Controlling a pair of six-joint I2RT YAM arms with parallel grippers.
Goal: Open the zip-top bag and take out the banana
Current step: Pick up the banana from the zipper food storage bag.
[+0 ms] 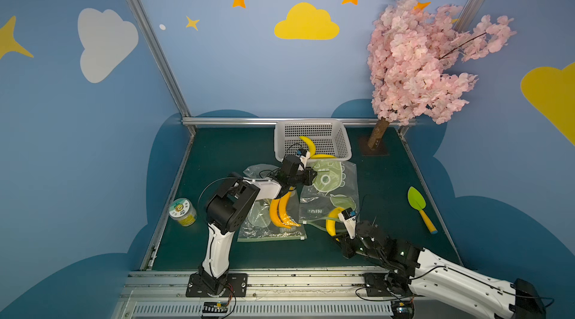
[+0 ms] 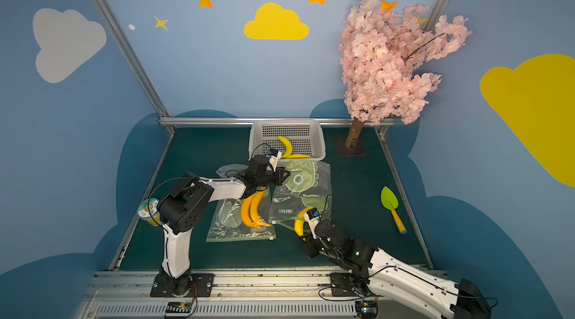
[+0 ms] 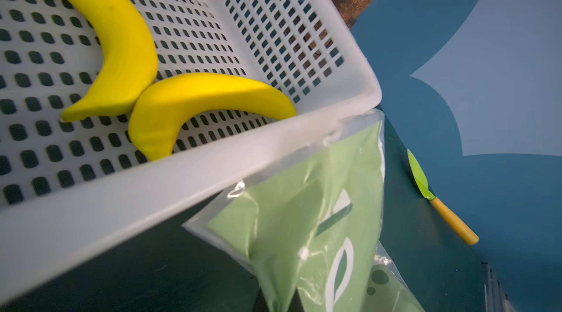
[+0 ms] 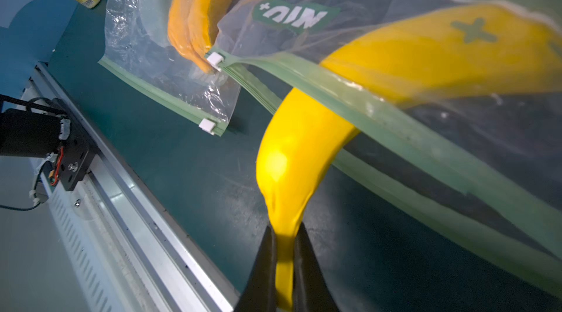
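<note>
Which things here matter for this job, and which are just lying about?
Job: bag, banana half out of it, right gripper pinching its tip, left gripper on the bag.
Lying about: second bag with bananas, basket, jar, shovel, tree.

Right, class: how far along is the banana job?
Done: two bananas lie in the white basket, and the zip-top bag is open. In hand: the right gripper pinches a banana by its tip, half out of the bag. Remaining: pull it clear; two orange bananas lie in another bag.
</note>
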